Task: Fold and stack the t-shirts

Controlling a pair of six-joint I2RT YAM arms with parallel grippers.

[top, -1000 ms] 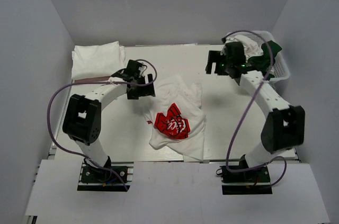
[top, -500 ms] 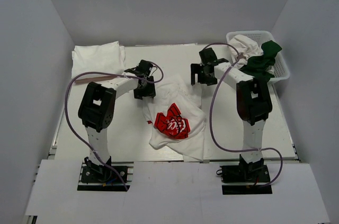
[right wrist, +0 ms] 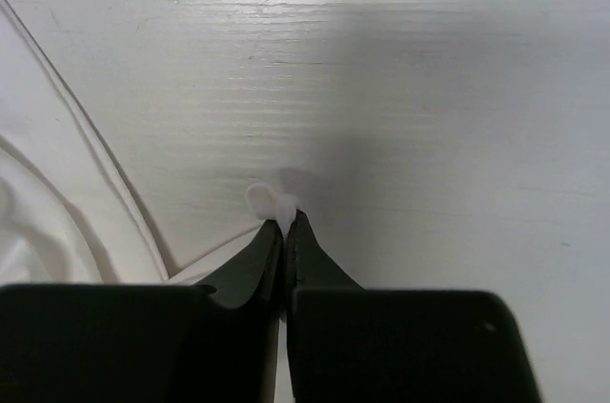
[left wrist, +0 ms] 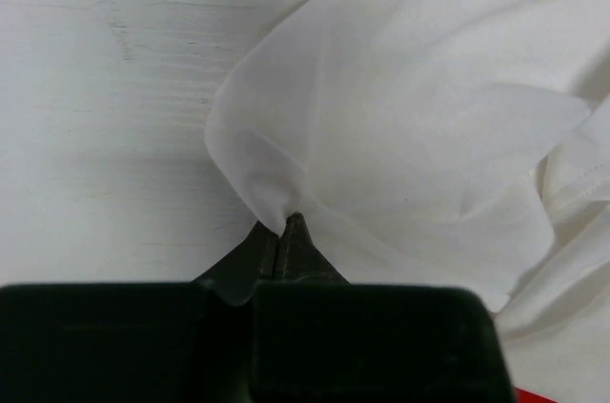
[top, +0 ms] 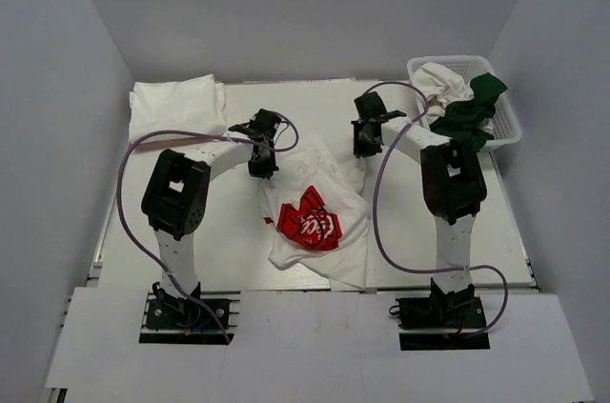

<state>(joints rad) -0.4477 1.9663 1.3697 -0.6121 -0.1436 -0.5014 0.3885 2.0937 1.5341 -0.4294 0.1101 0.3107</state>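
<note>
Both grippers had swung in and closed tight, left gripper (left wrist: 286, 223) pinching the far left edge of the red-print t-shirt (top: 315, 220), right gripper (right wrist: 284, 221) pinching its far right corner, shirt crumpled in the middle of the table (top: 205, 231).

Soft, even light fills the sharp top view, with only faint shadows. In the wrist views the tabletop (right wrist: 429, 60) carries a mild sheen and a grey shadow ahead of the right pincer (right wrist: 284, 224). The white t-shirt (left wrist: 429, 117) at the left pincer (left wrist: 286, 230) looks nearly washed out, and both pincer bodies are dark and blurred.
</note>
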